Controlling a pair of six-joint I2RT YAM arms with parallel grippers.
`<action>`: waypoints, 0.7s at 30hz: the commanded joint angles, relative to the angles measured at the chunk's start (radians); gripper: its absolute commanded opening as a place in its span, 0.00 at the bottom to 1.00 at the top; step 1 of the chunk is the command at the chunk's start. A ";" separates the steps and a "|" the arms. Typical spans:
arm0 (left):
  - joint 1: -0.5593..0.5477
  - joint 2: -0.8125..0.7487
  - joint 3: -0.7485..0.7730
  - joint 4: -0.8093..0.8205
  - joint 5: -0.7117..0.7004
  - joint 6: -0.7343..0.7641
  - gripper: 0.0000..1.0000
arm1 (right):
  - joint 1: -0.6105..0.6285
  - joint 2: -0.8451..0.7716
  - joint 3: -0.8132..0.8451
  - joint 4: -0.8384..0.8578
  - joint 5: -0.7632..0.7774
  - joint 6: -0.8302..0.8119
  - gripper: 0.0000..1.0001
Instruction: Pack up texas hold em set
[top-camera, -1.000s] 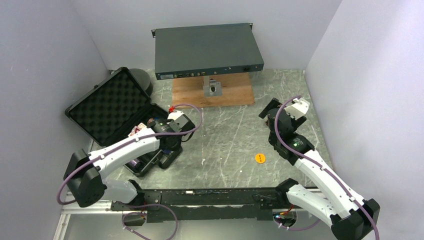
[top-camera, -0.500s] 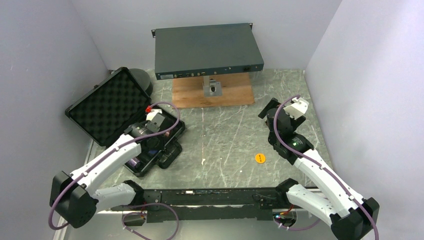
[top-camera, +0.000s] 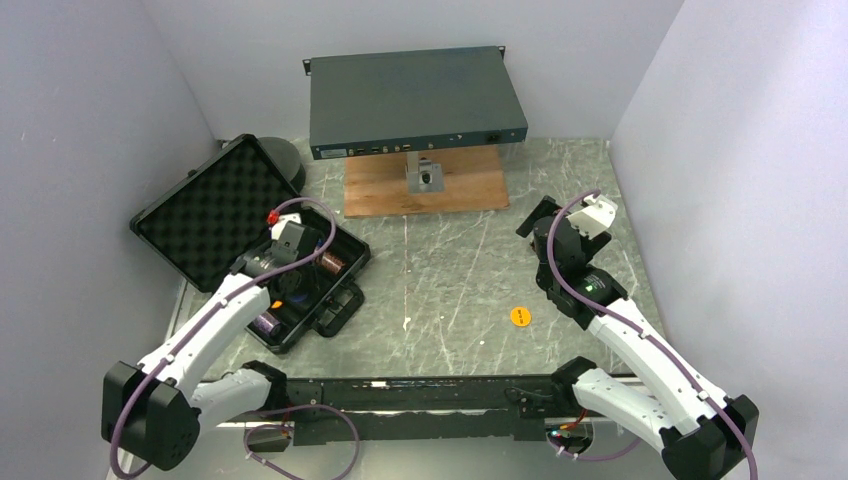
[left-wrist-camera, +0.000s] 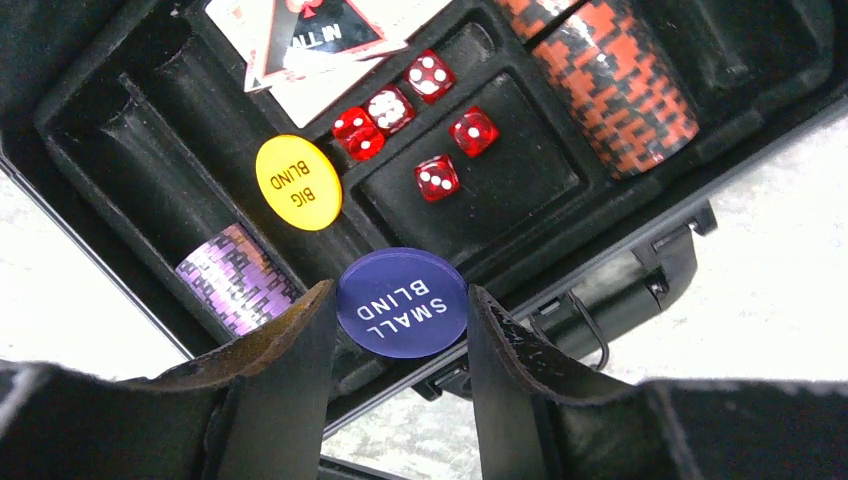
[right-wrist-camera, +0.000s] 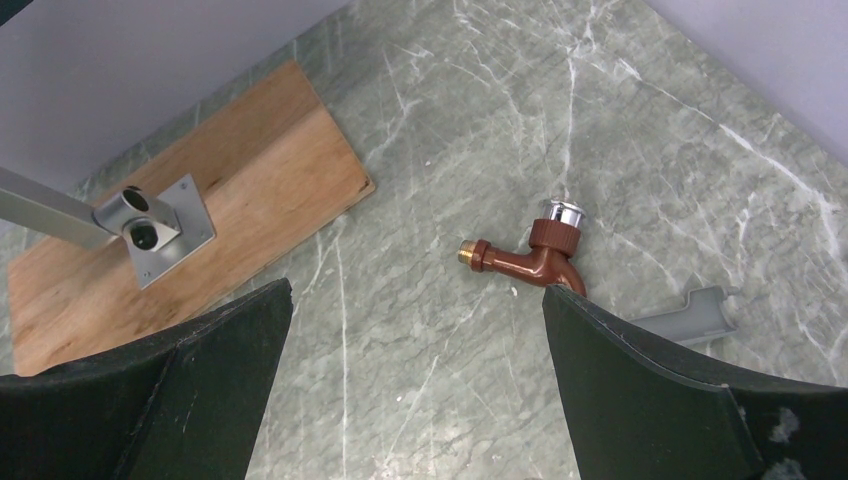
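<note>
Two arms, one disc held.
L gripper (left-wrist-camera: 400, 292) pinches blue disc (left-wrist-camera: 402, 304) over case (left-wrist-camera: 520, 190); R gripper (right-wrist-camera: 415, 292) wide open.

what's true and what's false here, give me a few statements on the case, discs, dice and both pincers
1. The left pincer grips the blue disc. True.
2. The case is shut. False: its lid stands open.
3. Five red dice lie in the case. True.
4. The right pincer holds the orange disc. False: it is open and empty, and that disc lies on the table.
</note>
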 joint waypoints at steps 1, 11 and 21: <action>0.069 -0.029 -0.031 0.084 0.052 -0.009 0.40 | -0.003 -0.013 -0.004 0.035 -0.001 -0.007 1.00; 0.262 -0.056 -0.128 0.204 0.161 -0.007 0.39 | -0.002 -0.012 -0.006 0.036 -0.002 -0.007 1.00; 0.391 -0.049 -0.169 0.278 0.218 -0.013 0.39 | -0.002 -0.007 -0.005 0.035 -0.001 -0.007 1.00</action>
